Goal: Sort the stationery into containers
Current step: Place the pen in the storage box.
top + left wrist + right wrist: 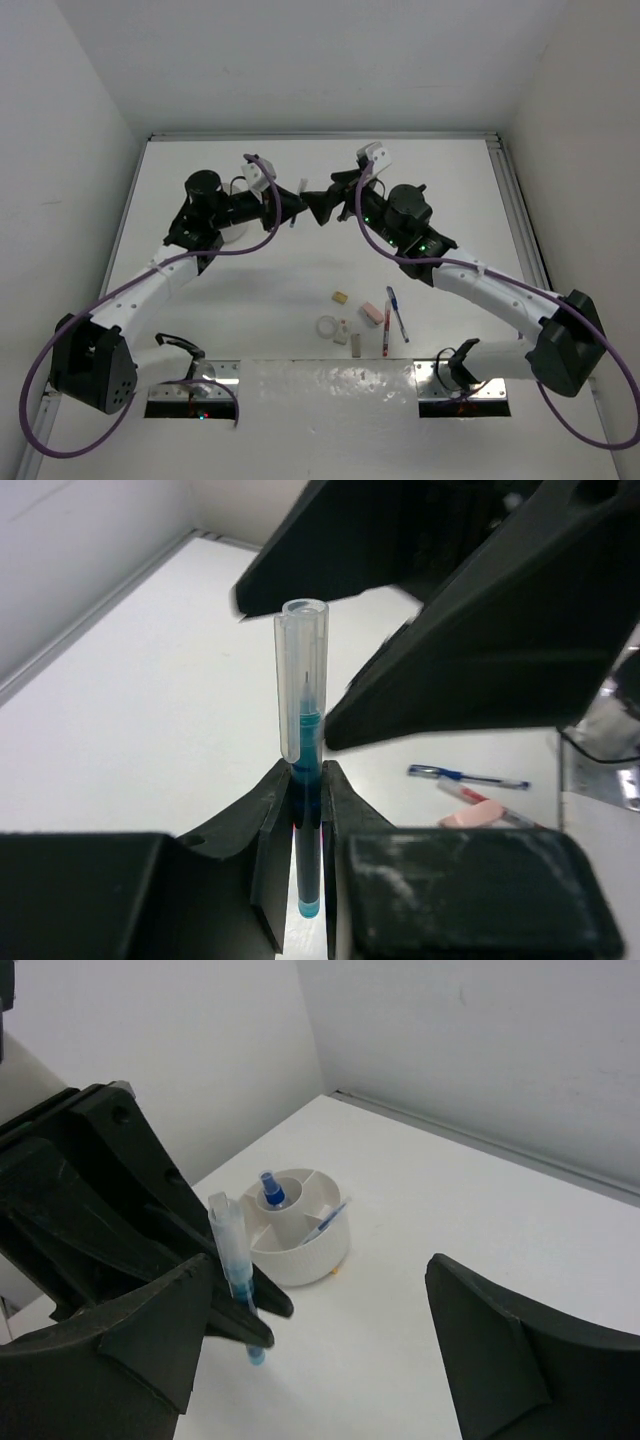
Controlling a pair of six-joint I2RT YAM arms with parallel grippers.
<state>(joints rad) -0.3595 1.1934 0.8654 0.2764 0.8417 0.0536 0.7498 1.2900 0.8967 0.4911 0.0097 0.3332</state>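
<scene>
My left gripper [308, 820] is shut on a blue pen [308, 770] with a clear cap, held upright above the table. In the top view it [297, 207] meets my right gripper [322, 205] at mid-table. My right gripper [330, 1360] is open, its fingers wide on either side of that blue pen [232, 1255] and not touching it. The round white container [310, 1252] stands behind, with a blue-capped bottle [271, 1192] in its centre and a pen [328, 1218] in one compartment.
Near the front edge lie a tan block [341, 297], a tape ring [326, 326], a pink eraser [371, 313], a blue pen [398, 313] and a red pen [386, 337]. White walls enclose the table.
</scene>
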